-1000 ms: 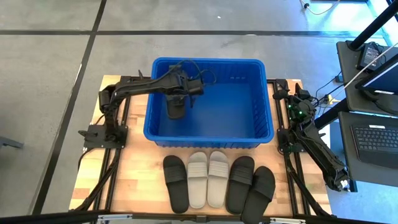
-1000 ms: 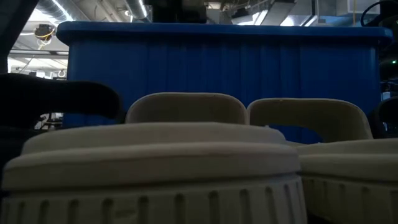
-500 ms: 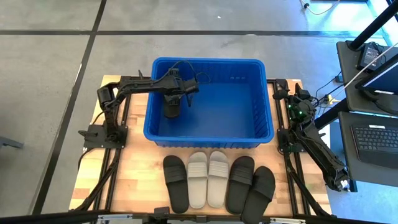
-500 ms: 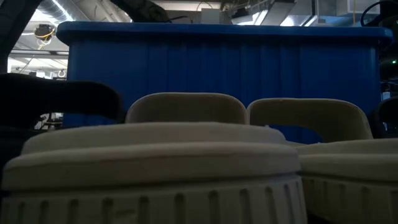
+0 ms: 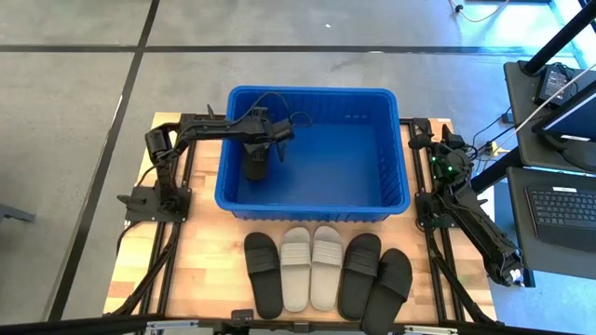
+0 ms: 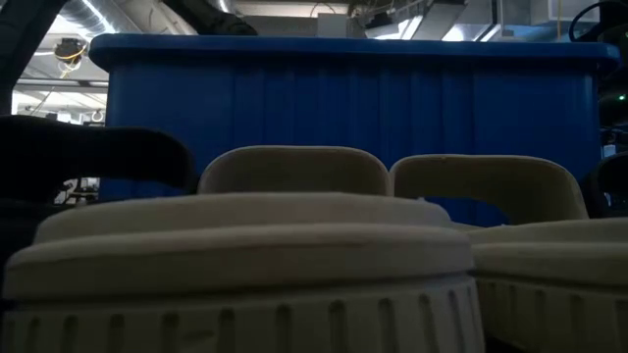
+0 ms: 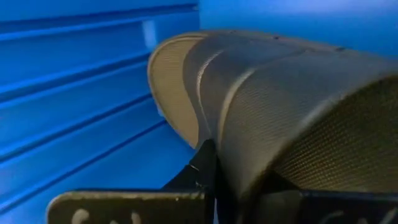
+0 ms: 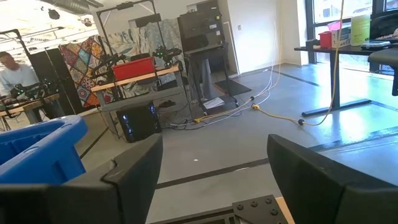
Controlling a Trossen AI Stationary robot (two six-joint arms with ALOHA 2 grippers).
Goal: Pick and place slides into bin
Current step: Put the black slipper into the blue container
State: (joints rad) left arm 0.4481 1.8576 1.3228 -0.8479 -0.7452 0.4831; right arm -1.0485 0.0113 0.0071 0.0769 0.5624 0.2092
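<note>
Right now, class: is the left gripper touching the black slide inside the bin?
Touching. The left wrist view shows the left gripper shut on the black slide.

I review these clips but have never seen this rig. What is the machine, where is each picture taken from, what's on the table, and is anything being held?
Two dark robot arms work at a wooden table. One picture looks straight down, one sits at table height, and one camera rides on each wrist. The left gripper is inside the blue bin, shut on a black slide, seen close up in its wrist view. The right gripper waits at the table's right edge, open and empty, looking out into the room. Five slides lie in a row before the bin: a black one, two light grey ones, and two more black ones.
</note>
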